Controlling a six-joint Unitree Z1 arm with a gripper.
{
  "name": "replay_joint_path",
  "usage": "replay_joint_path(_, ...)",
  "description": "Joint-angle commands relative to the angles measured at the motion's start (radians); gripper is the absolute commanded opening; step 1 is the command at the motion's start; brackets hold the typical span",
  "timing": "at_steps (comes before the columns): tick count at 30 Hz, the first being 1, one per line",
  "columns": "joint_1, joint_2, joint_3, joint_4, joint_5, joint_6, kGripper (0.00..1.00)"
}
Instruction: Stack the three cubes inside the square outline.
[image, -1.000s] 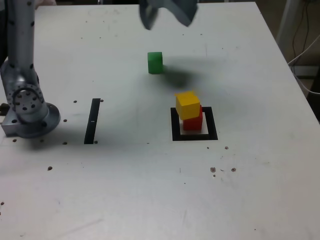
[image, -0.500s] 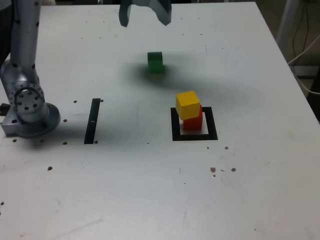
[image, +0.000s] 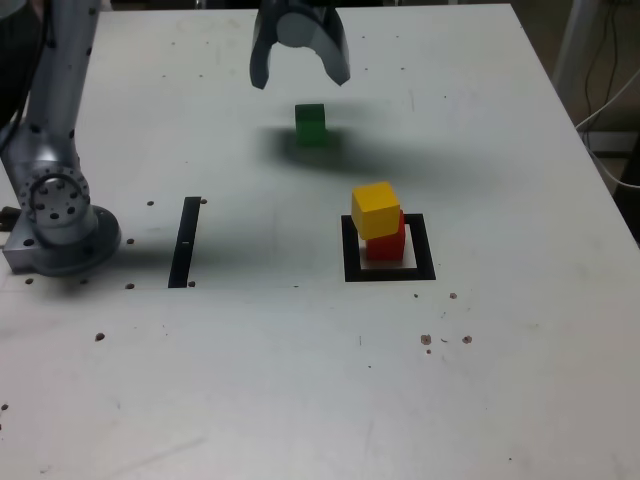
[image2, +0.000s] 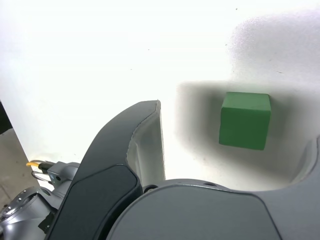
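Observation:
A yellow cube (image: 375, 209) sits slightly askew on a red cube (image: 386, 244) inside the black square outline (image: 389, 272). The green cube (image: 310, 124) stands alone farther back on the white table. My gripper (image: 299, 76) hovers just behind and above the green cube, jaws wide open and empty. In the wrist view the green cube (image2: 245, 120) lies on the table between the two dark fingers (image2: 131, 150), touching neither.
A narrow black tape strip (image: 185, 241) lies at the exterior view's left of the square. The arm's grey base (image: 58, 215) stands at the table's left edge. Small dark specks dot the table near the front.
The gripper has come down and shifted towards the exterior view's left, ending just over the green cube. The cubes have not moved.

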Motion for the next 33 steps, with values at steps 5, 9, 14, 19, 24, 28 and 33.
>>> replay_joint_path(5,0.018,0.062,0.015,-0.026,-0.011,0.001,0.97)
replay_joint_path(9,0.029,0.091,0.024,-0.043,-0.024,0.006,0.95)
replay_joint_path(14,0.038,0.115,0.023,-0.057,-0.038,0.015,0.91)
replay_joint_path(19,0.038,0.124,0.018,-0.059,-0.045,0.018,0.84)
replay_joint_path(24,0.038,0.131,0.014,-0.061,-0.049,0.014,0.65)
replay_joint_path(28,0.037,0.132,0.012,-0.063,-0.049,0.006,0.46)
replay_joint_path(33,0.032,0.130,0.008,-0.064,-0.045,0.003,0.32)
